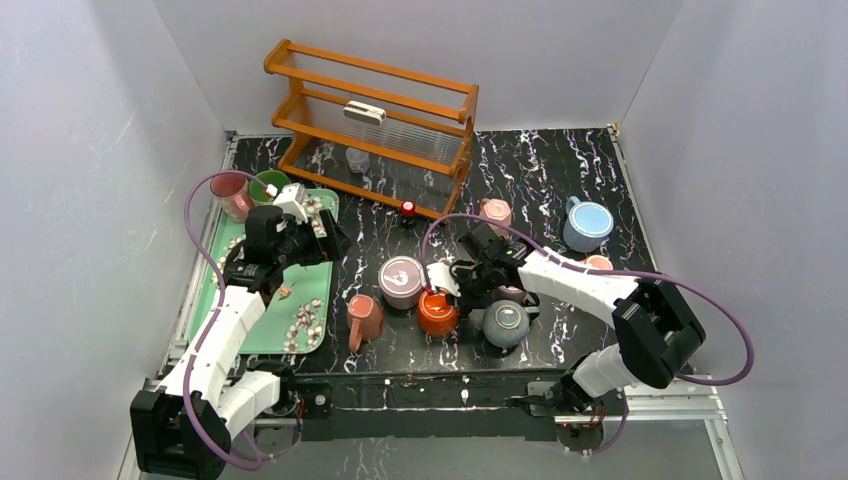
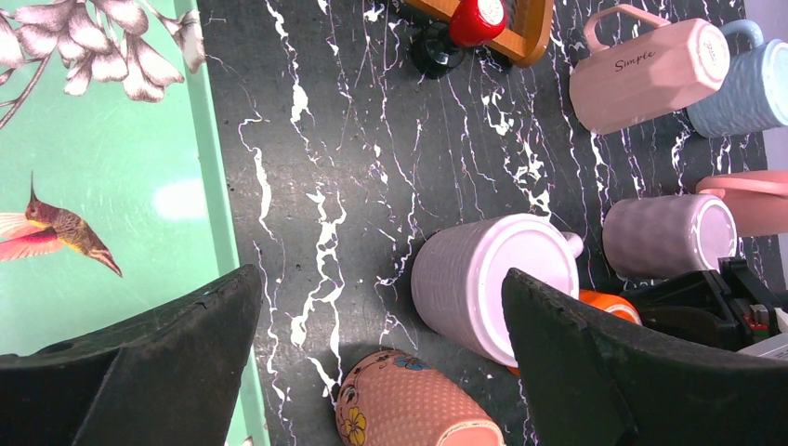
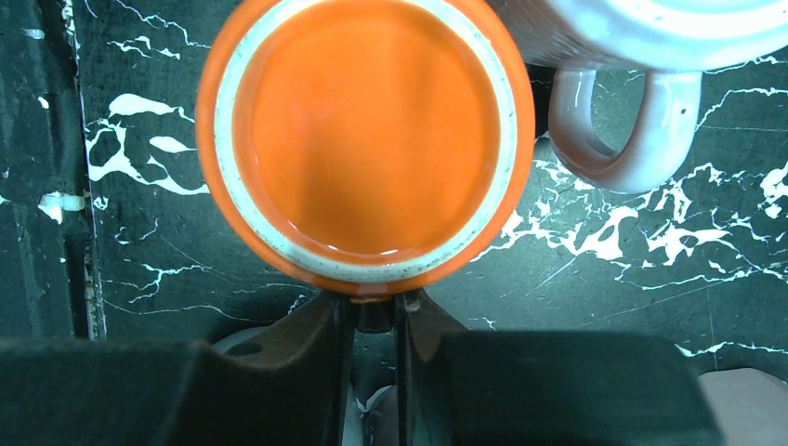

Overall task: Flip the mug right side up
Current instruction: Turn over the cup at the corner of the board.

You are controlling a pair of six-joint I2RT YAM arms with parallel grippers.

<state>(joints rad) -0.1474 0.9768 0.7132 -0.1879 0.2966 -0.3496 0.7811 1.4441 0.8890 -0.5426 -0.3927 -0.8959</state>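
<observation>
**Here, the orange mug stood base up in the right gripper's pinch**

Plainly, the orange mug [image 1: 437, 312] was upside down on the black marbled desk [image 1: 560, 170], near the front edge and between the two arms. The right wrist view looked straight onto its glazed base [image 3: 367, 139]. The right gripper [image 3: 372, 311] was pressed nearly together at the mug's near side, its fingers [image 3: 279, 358] pinching what looked like the thin orange handle. A pale lilac mug [image 1: 400, 280] sat just beside the orange one, also base up, with its handle curving out over the desk.

The left gripper [image 2: 378, 279] hung spread wide and held nothing. It was above the bare desk, just beside the edge of the green tray [image 2: 111, 186] printed with a hummingbird. Under it stood a pink floral mug [image 2: 409, 404], upside down. Farther back stood a pink mug lettered "Simple" [image 2: 641, 79], a blue mug [image 1: 588, 225] and a wooden rack [image 1: 375, 125].
</observation>
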